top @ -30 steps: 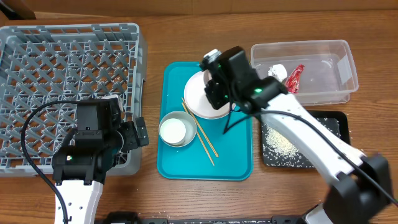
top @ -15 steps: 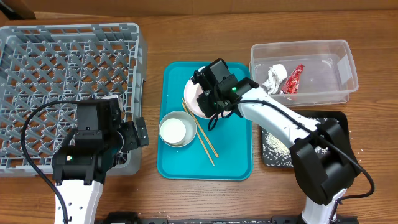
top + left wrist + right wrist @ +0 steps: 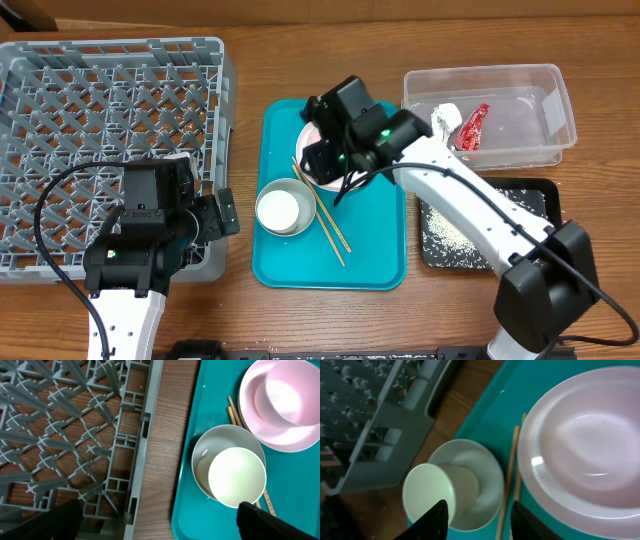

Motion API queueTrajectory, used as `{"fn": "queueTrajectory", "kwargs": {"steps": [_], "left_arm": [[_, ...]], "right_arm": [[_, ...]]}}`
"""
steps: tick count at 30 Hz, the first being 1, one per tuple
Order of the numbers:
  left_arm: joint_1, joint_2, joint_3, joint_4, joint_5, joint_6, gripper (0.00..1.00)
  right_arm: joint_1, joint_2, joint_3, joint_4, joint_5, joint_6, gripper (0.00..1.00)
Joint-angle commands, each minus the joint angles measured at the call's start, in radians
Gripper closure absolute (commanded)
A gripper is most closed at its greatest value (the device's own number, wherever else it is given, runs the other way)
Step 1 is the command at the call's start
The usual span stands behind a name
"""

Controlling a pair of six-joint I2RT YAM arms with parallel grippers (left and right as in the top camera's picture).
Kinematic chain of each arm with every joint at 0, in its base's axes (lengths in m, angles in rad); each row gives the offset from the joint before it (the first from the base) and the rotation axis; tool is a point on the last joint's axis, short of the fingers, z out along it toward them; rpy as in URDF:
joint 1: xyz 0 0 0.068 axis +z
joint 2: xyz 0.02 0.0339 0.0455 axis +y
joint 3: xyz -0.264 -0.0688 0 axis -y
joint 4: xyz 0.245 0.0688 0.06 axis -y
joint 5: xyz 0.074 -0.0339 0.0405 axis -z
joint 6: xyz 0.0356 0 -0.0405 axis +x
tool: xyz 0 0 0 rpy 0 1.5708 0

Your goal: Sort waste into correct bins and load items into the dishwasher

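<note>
My right gripper is open and empty, hovering over the pale pink plate on the teal tray. In the right wrist view, its fingertips frame the chopsticks, between the plate and the grey bowl. A pink bowl sits on the plate. A white cup lies in the grey bowl. My left gripper is wide open and empty, high over the rack's right wall, beside the tray. The grey dish rack stands at the left.
The teal tray sits mid-table. The clear tub at the back right holds a white napkin and a red wrapper. The black tray below it holds rice grains.
My right gripper has swung left and turned over the plate, now facing the chopsticks and grey bowl. The left arm has not moved.
</note>
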Motion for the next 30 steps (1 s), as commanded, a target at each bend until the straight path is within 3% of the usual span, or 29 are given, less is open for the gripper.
{"fn": "queueTrajectory", "kwargs": {"steps": [1,9,17,24,30], "left_arm": [[-0.006,0.003,0.023,0.001,0.008,-0.013,0.0],[-0.006,0.003,0.023,0.0,0.008,-0.013,0.0],[-0.006,0.003,0.023,-0.002,0.008,-0.013,0.0],[-0.006,0.003,0.023,-0.002,0.009,-0.014,0.0],[-0.007,0.003,0.023,0.01,0.059,-0.014,0.0]], "right_arm": [[0.059,0.022,-0.004,-0.01,-0.053,0.064,0.58],[0.142,0.092,-0.054,0.002,0.08,0.162,0.59],[0.145,0.151,-0.053,0.002,0.099,0.191,0.82],[0.086,0.073,0.015,-0.054,0.155,0.191,0.93],[-0.028,-0.067,0.068,-0.099,0.15,0.194,0.94]]}}
